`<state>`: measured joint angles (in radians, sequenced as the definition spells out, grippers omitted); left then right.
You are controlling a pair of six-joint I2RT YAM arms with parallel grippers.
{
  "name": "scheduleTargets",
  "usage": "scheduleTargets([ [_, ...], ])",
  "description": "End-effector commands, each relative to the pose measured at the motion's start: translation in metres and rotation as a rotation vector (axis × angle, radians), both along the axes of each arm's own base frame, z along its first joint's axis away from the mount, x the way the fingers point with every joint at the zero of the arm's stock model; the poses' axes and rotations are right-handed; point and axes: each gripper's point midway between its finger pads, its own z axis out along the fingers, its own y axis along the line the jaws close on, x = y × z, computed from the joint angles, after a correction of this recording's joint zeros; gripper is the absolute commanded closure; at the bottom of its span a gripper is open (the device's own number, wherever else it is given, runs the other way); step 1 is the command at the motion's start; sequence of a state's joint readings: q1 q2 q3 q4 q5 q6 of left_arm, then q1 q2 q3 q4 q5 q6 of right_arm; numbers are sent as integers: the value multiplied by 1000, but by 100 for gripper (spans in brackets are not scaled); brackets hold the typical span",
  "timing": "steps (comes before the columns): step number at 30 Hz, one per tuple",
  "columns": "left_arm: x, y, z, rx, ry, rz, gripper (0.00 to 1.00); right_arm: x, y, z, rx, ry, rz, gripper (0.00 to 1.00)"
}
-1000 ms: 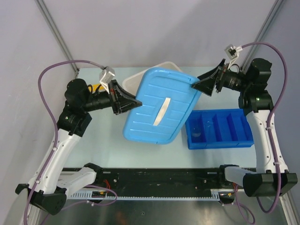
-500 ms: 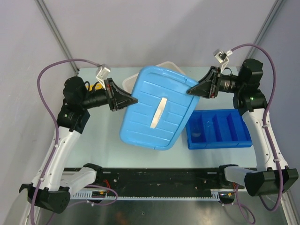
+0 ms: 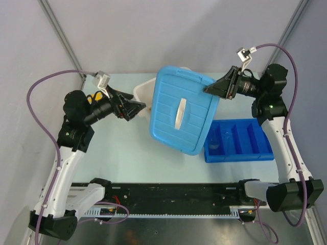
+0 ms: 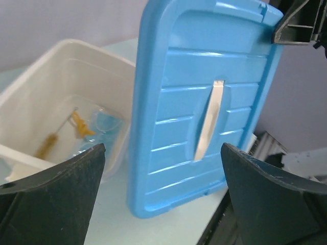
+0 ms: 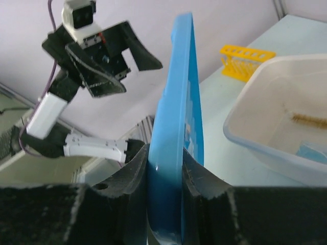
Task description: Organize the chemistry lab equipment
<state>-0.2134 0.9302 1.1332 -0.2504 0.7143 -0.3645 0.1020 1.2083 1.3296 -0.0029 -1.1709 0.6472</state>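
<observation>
Hanging from one far corner only, the blue lid (image 3: 180,116) is clamped between the fingers of the right gripper (image 5: 166,168), tilted steeply with its white handle strip facing up; the left gripper (image 3: 140,111) stands wide open and empty, just short of the lid's near long edge and not touching it. You should expect the main hazard here: a large panel held by a single thin rim can pivot or slip in that pinch, and a quick swing would probably drop it onto whatever lies under it, or knock it against the open left fingers. Directly ahead of the left gripper, and beyond the right fingertips, sits the white tub (image 4: 30,76), uncovered, holding the task's small items. Below and to the near side of the right gripper lies the blue divided tray (image 3: 237,157); something faint shows in its compartment nearest the lid, too small to name. The yellow tube rack (image 5: 244,61) stands on the table beyond the tub, as seen from the right gripper. Inside the tub you can make out the wire brush (image 4: 48,145), a pale blue piece (image 4: 104,122) and a small amber piece (image 4: 79,125); clear tubes cannot be told apart.
</observation>
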Motion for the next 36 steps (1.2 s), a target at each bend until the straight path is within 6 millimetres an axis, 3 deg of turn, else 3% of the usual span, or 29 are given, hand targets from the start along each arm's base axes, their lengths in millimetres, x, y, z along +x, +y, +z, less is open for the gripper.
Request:
scheduleTargets([
  [1, 13, 30, 20, 43, -123, 204, 1, 27, -1, 27, 110, 10, -82, 100],
  [9, 16, 49, 23, 69, -162, 322, 1, 84, 5, 40, 340, 183, -116, 100],
  [20, 29, 77, -3, 140, -153, 481, 2, 138, 19, 54, 619, 232, -244, 100],
  [28, 32, 87, -13, 129, -122, 553, 2, 174, 40, 33, 712, 272, -339, 100],
  [36, 43, 88, -34, 129, -49, 572, 4, 203, 48, -10, 734, 346, -435, 100],
])
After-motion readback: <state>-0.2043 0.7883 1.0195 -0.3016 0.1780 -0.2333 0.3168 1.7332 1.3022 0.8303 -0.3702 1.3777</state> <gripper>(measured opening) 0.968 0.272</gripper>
